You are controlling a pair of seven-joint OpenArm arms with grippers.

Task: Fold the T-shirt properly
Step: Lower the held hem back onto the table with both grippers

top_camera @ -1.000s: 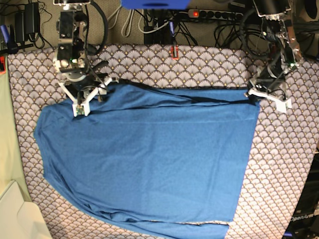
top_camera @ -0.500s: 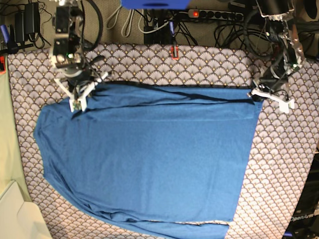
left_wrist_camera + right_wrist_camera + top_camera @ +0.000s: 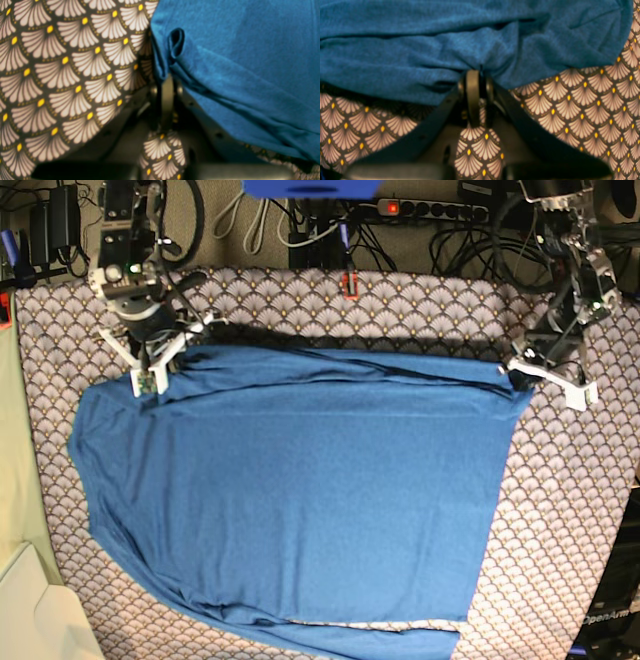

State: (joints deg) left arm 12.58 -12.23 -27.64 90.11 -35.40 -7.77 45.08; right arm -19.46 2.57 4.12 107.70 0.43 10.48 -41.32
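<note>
**Holding the blue shirt at two top corners**

Looking down from the base view, the T-shirt (image 3: 300,500) lies spread out flat on the tablecloth (image 3: 570,510). It covers most of the middle, and its far edge runs from left to right. At the far left corner, the right gripper (image 3: 150,365) sits on the shirt's edge. At the far right corner, the left gripper (image 3: 518,372) sits on the other end of that same edge. The cloth between them looks pulled a bit tight, with a dark shadow under the far edge. A power strip (image 3: 430,210) and many cables (image 3: 250,220) lie on the floor past the far side of the table.

From the left wrist view, the left gripper (image 3: 166,77) is closed tight, pinching a fold of the T-shirt (image 3: 245,50). The blue cloth fills the right side and bunches up where it is held. The tablecloth (image 3: 62,75), with its fan shapes and yellow dots, fills the left side.

From the right wrist view, the right gripper (image 3: 476,72) is also squeezed closed on the edge of the T-shirt (image 3: 420,45). The blue cloth wrinkles around the pinch and fills the top of the view. The tablecloth (image 3: 582,105) shows below and to the right.
</note>
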